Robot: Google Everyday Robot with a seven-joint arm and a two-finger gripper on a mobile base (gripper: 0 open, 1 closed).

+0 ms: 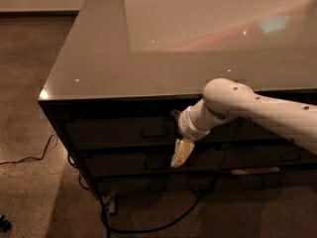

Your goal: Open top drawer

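gripper (pixel 182 152) centre frame, pointing down, open or closed I can't tell | just right of and below handle (pixel 154 131), likely lining up a pull | top drawer (pixel 114 131) flush, unopened | cable (pixel 173 221) trails lower centre

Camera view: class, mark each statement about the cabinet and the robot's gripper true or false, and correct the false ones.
1. The top drawer is shut. True.
2. The gripper hangs in front of the drawer fronts, to the picture's right of the top drawer's handle. True.
3. The gripper rests on the cabinet top. False: it is below the top's front edge.
4. A cable lies on the floor below the cabinet. True.
5. The arm reaches in from the picture's left edge. False: it comes in from the right edge.
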